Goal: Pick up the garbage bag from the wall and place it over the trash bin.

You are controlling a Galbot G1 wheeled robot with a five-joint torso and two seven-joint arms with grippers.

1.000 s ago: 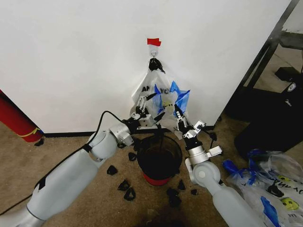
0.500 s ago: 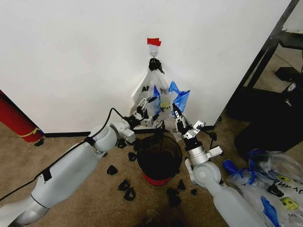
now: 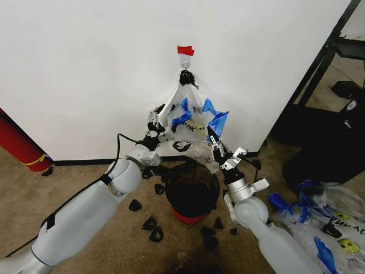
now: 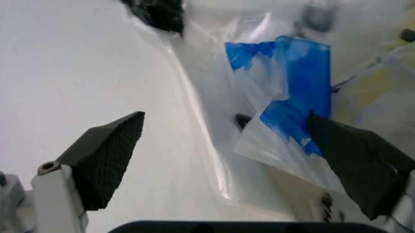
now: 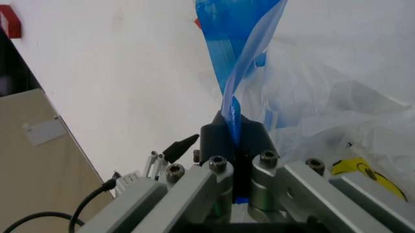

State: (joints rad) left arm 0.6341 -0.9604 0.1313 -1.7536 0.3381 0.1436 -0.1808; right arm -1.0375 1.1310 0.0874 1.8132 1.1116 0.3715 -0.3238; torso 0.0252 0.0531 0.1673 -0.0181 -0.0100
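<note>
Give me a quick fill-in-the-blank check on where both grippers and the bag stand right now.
1. The garbage bag hangs from a hook on the wall, under a strip of ____ tape.
2. The right gripper is shut on the bag's ____ handle.
3. The left gripper is ____, its pads either side of the bag.
4. The trash bin stands on the floor directly ____ the bag.

Missing words: red; blue; open; below

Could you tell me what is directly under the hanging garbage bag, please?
The trash bin stands on the floor just below the garbage bag, its dark inside open to view. The bin's bottom cannot be made out, and the bag's lower edge covers the baseboard behind it.
</note>
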